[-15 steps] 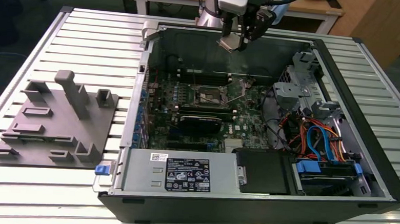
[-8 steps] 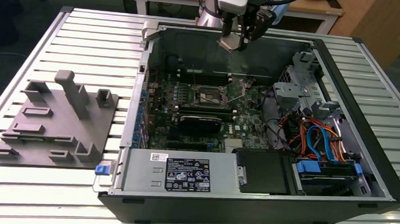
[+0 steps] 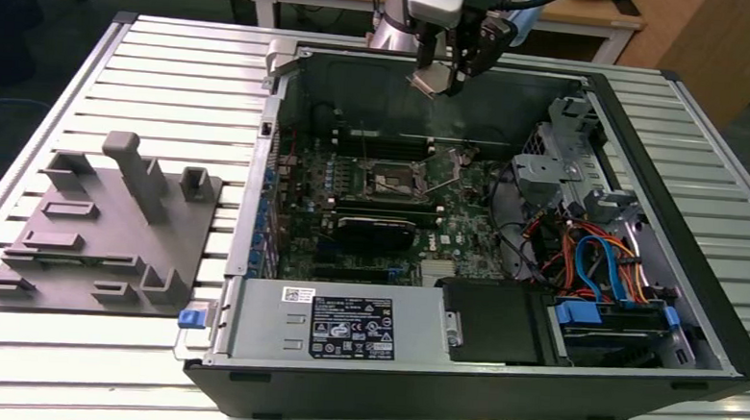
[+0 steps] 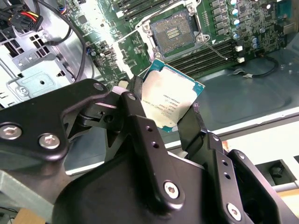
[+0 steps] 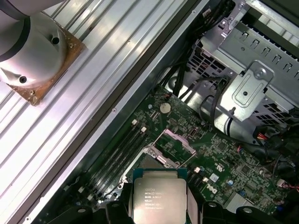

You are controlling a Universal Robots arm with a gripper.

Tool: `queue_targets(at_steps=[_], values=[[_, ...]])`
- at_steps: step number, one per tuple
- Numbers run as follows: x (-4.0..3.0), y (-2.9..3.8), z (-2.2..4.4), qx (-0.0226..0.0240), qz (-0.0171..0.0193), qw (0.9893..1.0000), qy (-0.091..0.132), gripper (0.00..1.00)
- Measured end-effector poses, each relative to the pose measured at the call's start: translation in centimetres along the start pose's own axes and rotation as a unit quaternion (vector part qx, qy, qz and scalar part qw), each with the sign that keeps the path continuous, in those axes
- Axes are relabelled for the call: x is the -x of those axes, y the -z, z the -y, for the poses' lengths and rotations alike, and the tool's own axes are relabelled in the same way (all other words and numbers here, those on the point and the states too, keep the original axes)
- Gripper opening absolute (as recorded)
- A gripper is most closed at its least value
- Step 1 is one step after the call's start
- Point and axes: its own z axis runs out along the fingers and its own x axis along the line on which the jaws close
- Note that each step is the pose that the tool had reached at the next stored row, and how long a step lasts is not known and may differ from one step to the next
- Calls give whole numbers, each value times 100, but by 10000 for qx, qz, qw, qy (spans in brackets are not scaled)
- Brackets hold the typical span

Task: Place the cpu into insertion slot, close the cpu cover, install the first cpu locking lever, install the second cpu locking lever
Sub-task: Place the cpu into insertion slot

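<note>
My gripper (image 3: 438,77) hangs over the far wall of the open computer case, shut on the cpu (image 3: 427,82). In both wrist views the cpu (image 4: 171,101) (image 5: 160,198) shows as a square chip with a silvery top, clamped by its edges between two black fingers (image 4: 134,105). The insertion slot (image 3: 396,179) (image 4: 174,32) lies uncovered on the green board below and ahead of the chip, with its dark contact field showing. The cpu cover (image 5: 176,135), a thin silvery frame, stands raised beside the socket. A thin wire lever (image 4: 217,49) lies free next to the socket.
The case (image 3: 682,236) holds drive cages (image 3: 551,166), cable bundles (image 3: 591,255) and a power supply box (image 3: 343,329) around the board. A grey fixture block (image 3: 105,225) sits on the slatted table at the exterior view's left. Memory slots (image 4: 205,58) run beside the socket.
</note>
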Motion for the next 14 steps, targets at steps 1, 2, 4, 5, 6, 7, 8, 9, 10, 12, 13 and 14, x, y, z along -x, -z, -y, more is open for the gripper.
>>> queue_targets(at_steps=[1, 2, 4, 5, 6, 7, 8, 9, 10, 12, 13, 14], values=[[0, 0, 0, 0, 1, 10000, -14, 54], [0, 0, 0, 0, 2, 10000, -20, 54], [0, 0, 0, 1, 4, 10000, -50, 54], [0, 0, 0, 1, 6, 10000, -64, 54], [0, 0, 0, 2, 6, 10000, -70, 54], [0, 0, 0, 1, 7, 10000, -76, 54], [0, 0, 0, 2, 8, 10000, -82, 54], [0, 0, 0, 2, 8, 10000, -88, 54], [0, 0, 0, 2, 8, 10000, -93, 54], [0, 0, 0, 2, 9, 9999, -103, 54], [0, 0, 0, 2, 10, 9999, -109, 54], [0, 0, 0, 2, 10, 9999, -113, 54]])
